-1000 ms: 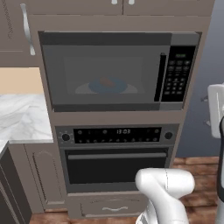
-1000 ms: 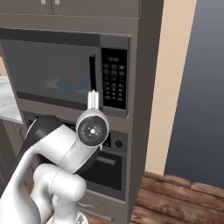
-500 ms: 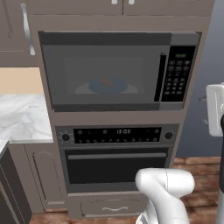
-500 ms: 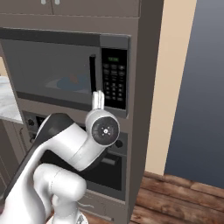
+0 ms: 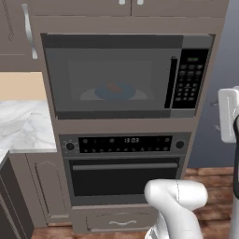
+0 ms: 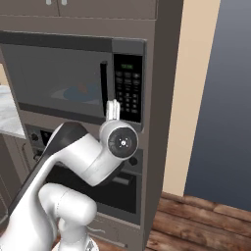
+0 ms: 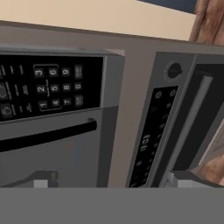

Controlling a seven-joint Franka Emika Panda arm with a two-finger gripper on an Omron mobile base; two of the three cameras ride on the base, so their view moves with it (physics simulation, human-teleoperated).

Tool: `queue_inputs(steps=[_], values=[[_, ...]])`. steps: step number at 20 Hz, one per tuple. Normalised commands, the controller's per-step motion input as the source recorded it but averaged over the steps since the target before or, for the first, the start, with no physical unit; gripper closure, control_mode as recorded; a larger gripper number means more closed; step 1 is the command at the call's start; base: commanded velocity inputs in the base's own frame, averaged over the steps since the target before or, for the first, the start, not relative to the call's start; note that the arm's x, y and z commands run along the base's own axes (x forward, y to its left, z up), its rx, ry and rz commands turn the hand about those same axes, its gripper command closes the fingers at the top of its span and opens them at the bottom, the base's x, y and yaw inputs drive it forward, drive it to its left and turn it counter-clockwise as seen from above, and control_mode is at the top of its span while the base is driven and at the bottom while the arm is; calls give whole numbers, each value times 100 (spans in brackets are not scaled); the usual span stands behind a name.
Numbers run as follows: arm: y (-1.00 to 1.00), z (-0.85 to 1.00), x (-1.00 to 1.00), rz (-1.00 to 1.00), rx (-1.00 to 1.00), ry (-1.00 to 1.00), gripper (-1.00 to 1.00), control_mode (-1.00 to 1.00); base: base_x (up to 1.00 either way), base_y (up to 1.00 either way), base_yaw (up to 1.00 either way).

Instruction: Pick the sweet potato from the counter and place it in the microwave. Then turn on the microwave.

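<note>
The two-finger pincer (image 7: 109,183), its jaws spread wide and grasping nothing, faces the closed grey-steel microwave (image 7: 52,131), whose black keypad panel (image 7: 43,89) lies just ahead.

Sweet potato (image 5: 113,87) dim behind dark microwave (image 5: 126,74) glass — keypad (image 7: 41,89) cut off at edge

Tall taupe-brown cabinet column (image 5: 200,126), flat-fronted. Wall oven (image 5: 123,175) built in low: dark glass door, long bar handle, black control strip with a lit clock and a round knob at each end. Drawer (image 5: 119,219) beneath it with a curved metal pull. Upper cabinet doors (image 5: 16,28) with a slim vertical silver handle. Lower panelled cabinet door (image 5: 44,186). Beige wall (image 6: 188,98) beside the column; blue-grey wall (image 6: 225,98) further right. Reddish-brown wood plank floor (image 6: 196,220). Even, soft lighting.
</note>
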Motion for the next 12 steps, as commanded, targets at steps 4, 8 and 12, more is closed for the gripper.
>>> queue_inputs(steps=[4,8,12], values=[[0,-5,12,0,0,0,-100,-100,0,0,0],[0,-11,15,0,0,0,-100,-100,0,0,0],[-1,-11,20,0,2,0,-100,-100,0,0,0]])
